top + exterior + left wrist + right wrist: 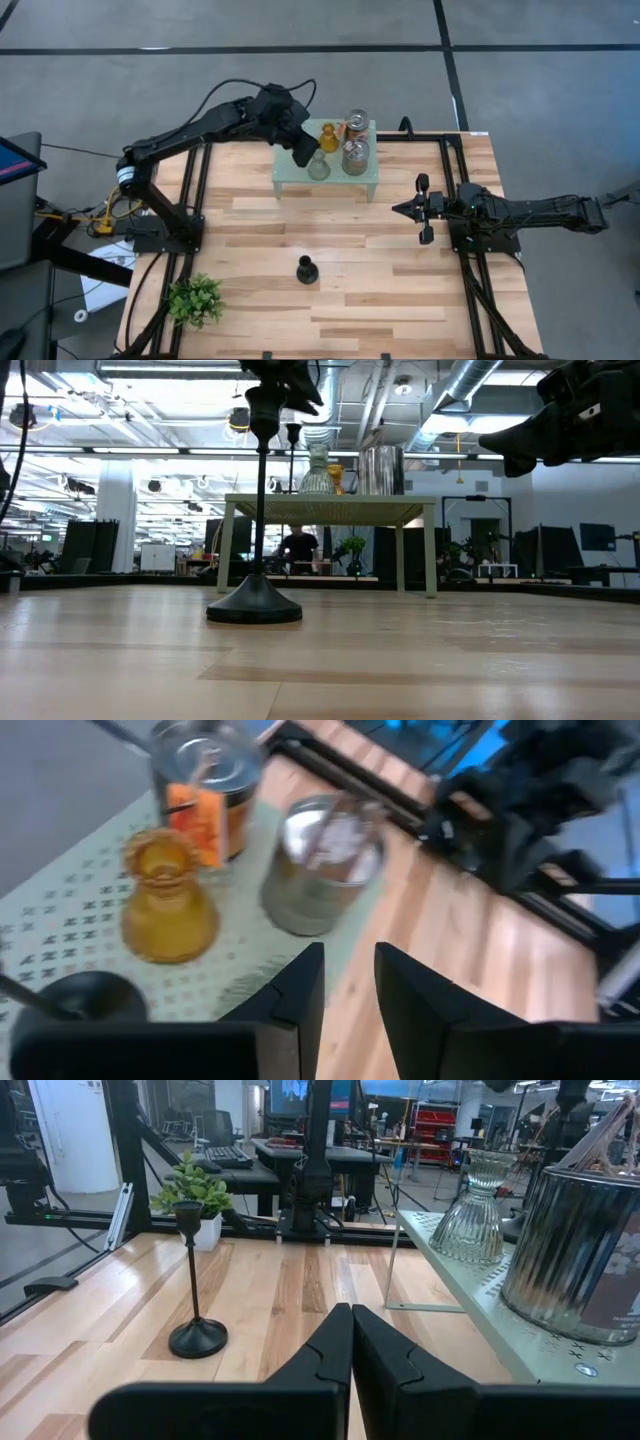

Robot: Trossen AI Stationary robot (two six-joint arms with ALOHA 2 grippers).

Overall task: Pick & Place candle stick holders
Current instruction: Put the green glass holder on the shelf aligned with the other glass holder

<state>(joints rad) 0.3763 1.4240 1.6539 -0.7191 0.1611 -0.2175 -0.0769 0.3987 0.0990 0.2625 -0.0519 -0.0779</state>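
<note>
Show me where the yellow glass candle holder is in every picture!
High view: the amber glass holder stands on the mint-green rack, at its far side.
Low view: only a sliver of the amber glass holder shows behind the clear ribbed glass holder.
Left wrist view: the amber glass holder is plain, beside the silvery can.
Right wrist view: not in it.
Shared landmark: the rack.
</note>
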